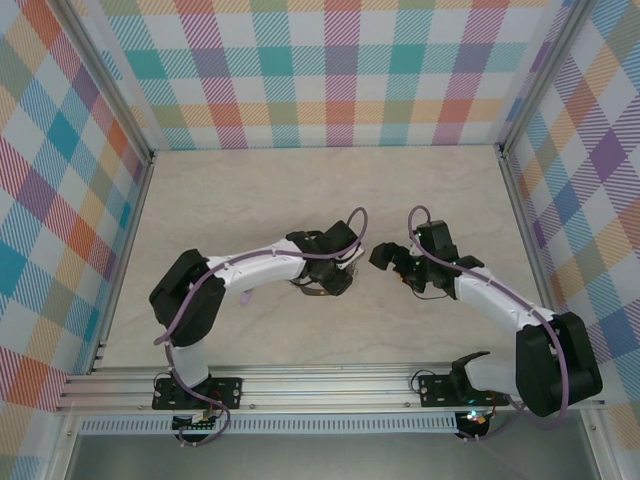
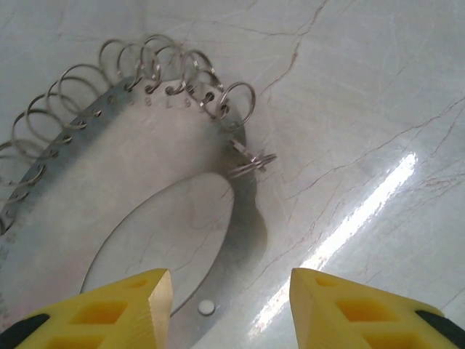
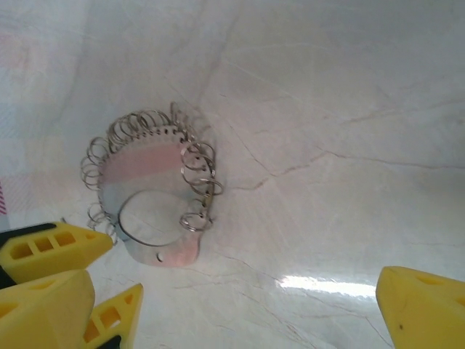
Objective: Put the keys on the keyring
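Observation:
The keyring [image 2: 145, 167] is a flat silver metal plate with a large oval hole and several small split rings threaded along its curved edge. It lies flat on the marble table [image 2: 363, 109]. The left gripper [image 2: 231, 285] hovers over the plate's lower rim, its yellow fingers [image 2: 138, 305] apart and touching nothing. The right wrist view shows the keyring [image 3: 152, 163] to the left of the open right gripper [image 3: 234, 291], which is empty. In the top view the left gripper [image 1: 335, 275] and right gripper [image 1: 385, 258] face each other at mid-table. The keys are out of view.
The pale marble table [image 1: 300, 190] stretches behind the arms to checked walls [image 1: 340, 70]. Aluminium rails [image 1: 300, 385] run along the near edge. The left gripper's yellow fingers [image 3: 54, 247] sit by the plate in the right wrist view.

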